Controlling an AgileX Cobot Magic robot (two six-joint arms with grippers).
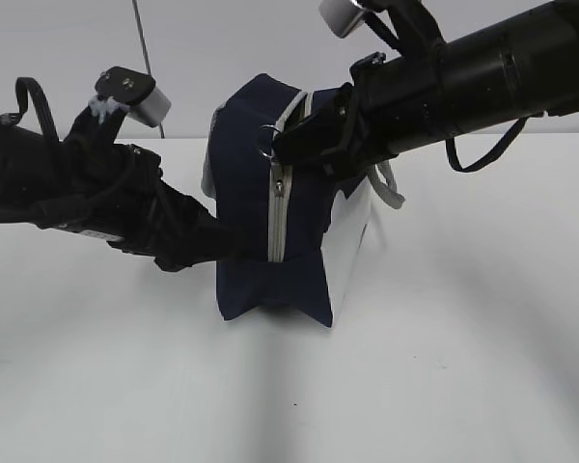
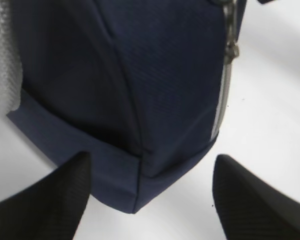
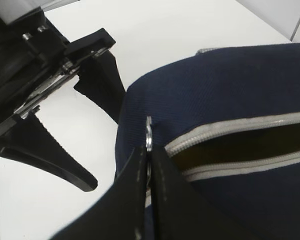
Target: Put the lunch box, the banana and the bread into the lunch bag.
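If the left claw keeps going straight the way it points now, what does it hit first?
Most likely the lower corner of the boxy navy-blue fabric lunch bag. The open left claw points straight at it with nothing between, though the remaining gap is hard to judge.

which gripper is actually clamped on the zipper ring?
The right gripper: its fingers are pinched shut on the ring pull of the lunch bag. The left gripper stands open at the bag's lower corner.

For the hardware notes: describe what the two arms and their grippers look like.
Both arms are matte black, with looping black cables. The left arm and right arm each carry a small grey-white camera box near the wrist. The left gripper has broad, tapering black fingers with a finely ribbed texture; the right gripper shows pale stitch-like dots along its inner edges.
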